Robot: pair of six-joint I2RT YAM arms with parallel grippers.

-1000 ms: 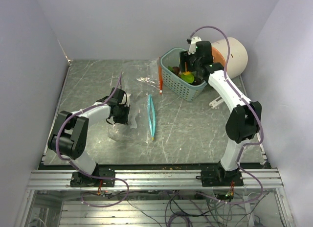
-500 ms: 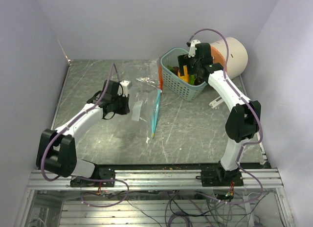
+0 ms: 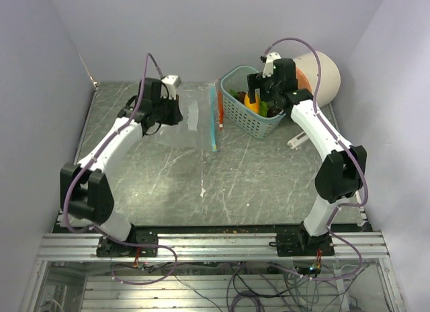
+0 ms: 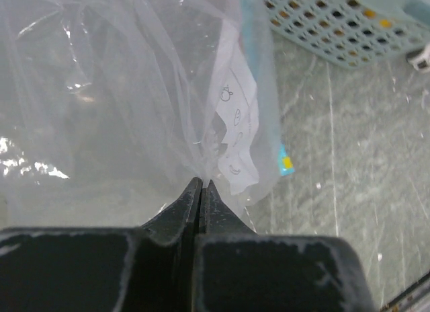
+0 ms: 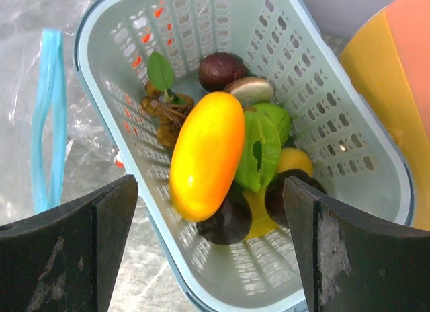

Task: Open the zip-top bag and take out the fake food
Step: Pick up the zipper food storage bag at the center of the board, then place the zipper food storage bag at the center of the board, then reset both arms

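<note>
The clear zip-top bag (image 3: 195, 124) hangs flat above the table's far middle, its blue zip strip (image 3: 213, 120) toward the basket. My left gripper (image 3: 171, 113) is shut on the bag's plastic (image 4: 134, 110), the jaws pinched together; a paper slip (image 4: 235, 124) shows inside. The fake food (image 5: 205, 154) lies in the pale blue basket (image 5: 336, 117): an orange-yellow fruit on top, with a green leaf piece (image 5: 265, 147) and dark brown pieces around it. My right gripper (image 5: 208, 214) hovers open just above the basket (image 3: 245, 120), with nothing between its fingers.
A big cream cylinder (image 3: 324, 73) with an orange face lies behind the basket at the back right. A small white part (image 3: 295, 140) sits right of the basket, an orange stick (image 3: 220, 113) at its left side. A white scrap (image 3: 201, 191) lies mid-table.
My left arm swung from the near left to the far left, lifting the bag off the table. My right gripper opened over the basket, and the orange-yellow fruit now lies in it.
</note>
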